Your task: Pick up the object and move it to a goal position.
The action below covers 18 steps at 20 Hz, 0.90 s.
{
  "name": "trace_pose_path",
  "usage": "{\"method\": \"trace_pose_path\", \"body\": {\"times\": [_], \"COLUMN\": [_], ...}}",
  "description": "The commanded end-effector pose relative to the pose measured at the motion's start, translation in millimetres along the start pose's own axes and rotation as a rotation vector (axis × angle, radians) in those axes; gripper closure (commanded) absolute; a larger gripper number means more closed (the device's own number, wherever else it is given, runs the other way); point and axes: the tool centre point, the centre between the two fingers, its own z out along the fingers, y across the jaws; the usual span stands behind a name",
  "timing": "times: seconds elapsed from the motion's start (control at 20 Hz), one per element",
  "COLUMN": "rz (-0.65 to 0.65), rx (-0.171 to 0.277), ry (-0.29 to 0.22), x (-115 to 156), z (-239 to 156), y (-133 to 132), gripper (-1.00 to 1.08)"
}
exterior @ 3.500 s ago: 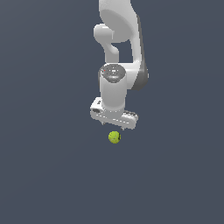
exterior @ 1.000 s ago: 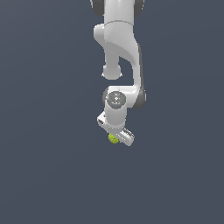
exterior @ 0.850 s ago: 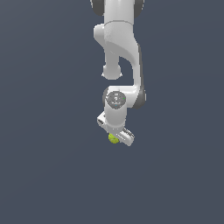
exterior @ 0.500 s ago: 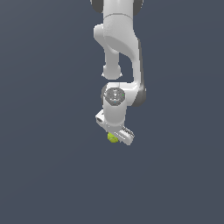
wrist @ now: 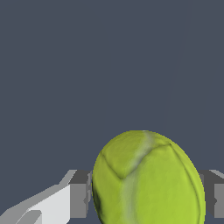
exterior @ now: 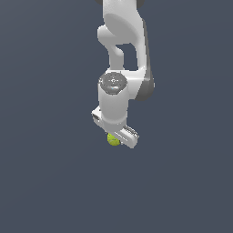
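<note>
Ball (exterior: 113, 139) sits directly under the white gripper (exterior: 114, 136), partly hidden by the gripper body in the exterior view; most of it still shows as a yellow-green blob below. Surroundings: flat dark grey-blue surface (exterior: 50, 182) on all sides, nothing else lying near the ball. White arm (exterior: 123, 41) descends from above, wrist joint just over the gripper. Wrist view: ball (wrist: 148, 179) fills the space between the two grey fingers (wrist: 79, 199), one on each side, both touching its flanks — gripper (wrist: 148, 197) pinching the ball. Surface yellow-green, faceted, with pale curved seam lines crossing it. Shape renders slightly egg-like in the wrist view; otherwise round, so no clear long axis or heading to record.
</note>
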Motion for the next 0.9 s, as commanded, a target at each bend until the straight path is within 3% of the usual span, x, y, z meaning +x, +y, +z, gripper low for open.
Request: {"method": "trace_pose_path", "body": {"times": [0.0, 0.85], "rz": [0.0, 0.0], "rx": [0.001, 0.0], "ry": [0.002, 0.002], "x": [8.9, 62.5], "z": [-26.4, -175.6], "y": [0.5, 0.5], "gripper": [1.08, 1.08]}}
